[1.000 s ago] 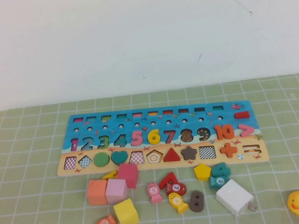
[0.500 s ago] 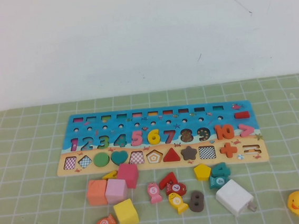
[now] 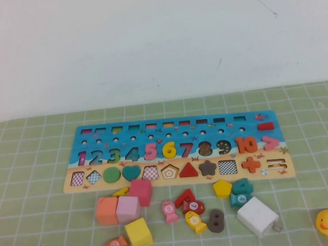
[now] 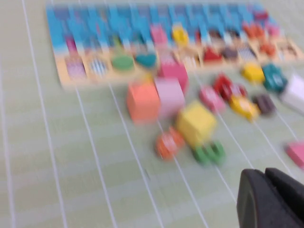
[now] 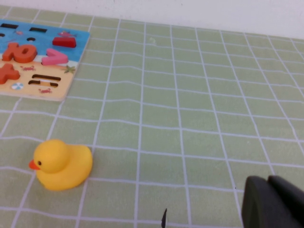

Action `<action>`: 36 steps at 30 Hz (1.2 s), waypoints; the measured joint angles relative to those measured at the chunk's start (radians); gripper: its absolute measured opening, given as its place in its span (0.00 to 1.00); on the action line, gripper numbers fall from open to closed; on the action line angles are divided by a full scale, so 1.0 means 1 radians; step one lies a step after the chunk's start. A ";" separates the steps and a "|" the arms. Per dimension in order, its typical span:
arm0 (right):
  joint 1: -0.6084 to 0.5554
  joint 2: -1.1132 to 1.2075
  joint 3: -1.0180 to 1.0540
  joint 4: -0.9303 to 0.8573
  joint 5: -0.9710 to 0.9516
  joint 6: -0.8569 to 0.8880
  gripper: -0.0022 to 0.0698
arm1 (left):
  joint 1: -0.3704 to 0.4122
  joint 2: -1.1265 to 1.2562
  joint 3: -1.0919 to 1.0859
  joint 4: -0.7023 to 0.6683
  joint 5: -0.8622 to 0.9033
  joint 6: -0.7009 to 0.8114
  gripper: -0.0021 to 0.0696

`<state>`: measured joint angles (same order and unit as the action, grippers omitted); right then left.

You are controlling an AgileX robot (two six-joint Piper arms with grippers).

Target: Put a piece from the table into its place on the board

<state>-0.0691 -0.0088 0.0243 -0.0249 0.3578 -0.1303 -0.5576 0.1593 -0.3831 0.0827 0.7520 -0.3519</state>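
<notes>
The flat printed board (image 3: 175, 152) holds number and shape pieces on green checked cloth (image 3: 40, 228). Left gripper (image 4: 270, 197) and right gripper (image 5: 273, 202) hover above the cloth; both are shut and empty.

A plain white wall (image 3: 155, 36) fills the upper half of the frame; below it, a green checked cloth (image 3: 40, 228) covers the bench.

**Both arms out of the overhead view, grippers near the table**

Left gripper (image 4: 270, 199): seen only from its own wrist camera as a dark tip, hanging above the cloth on the robot's side of the board (image 3: 175, 151). Right gripper (image 5: 273, 202): likewise a dark tip over the cloth, off the board's right end. Fingers closed on both.
</notes>
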 joint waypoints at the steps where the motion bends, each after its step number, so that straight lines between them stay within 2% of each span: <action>1: 0.000 0.000 0.000 0.000 0.000 0.000 0.03 | 0.004 -0.001 0.026 0.025 -0.069 0.000 0.03; 5: 0.000 0.000 0.000 0.000 0.000 0.000 0.03 | 0.073 -0.023 0.162 0.100 -0.320 0.011 0.03; 9: 0.000 0.000 0.000 0.000 0.000 0.000 0.03 | 0.228 -0.053 0.284 0.044 -0.477 0.057 0.03; 14: 0.000 0.000 0.000 0.000 0.000 0.000 0.03 | 0.407 -0.111 0.388 0.003 -0.557 0.069 0.03; 18: 0.000 0.000 0.000 0.000 0.000 0.000 0.03 | 0.492 -0.164 0.409 -0.037 -0.565 0.065 0.03; 26: 0.000 0.000 0.000 0.000 0.000 0.000 0.03 | 0.495 -0.169 0.409 -0.091 -0.563 0.065 0.03; 32: 0.000 0.000 0.000 0.000 0.000 0.000 0.03 | 0.442 -0.169 0.409 -0.095 -0.501 0.074 0.03; 36: 0.000 0.000 0.000 0.000 0.000 0.000 0.03 | 0.435 -0.169 0.409 -0.095 -0.442 0.083 0.03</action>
<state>-0.0691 -0.0088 0.0243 -0.0249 0.3578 -0.1303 -0.1228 -0.0095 0.0261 -0.0125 0.3100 -0.2690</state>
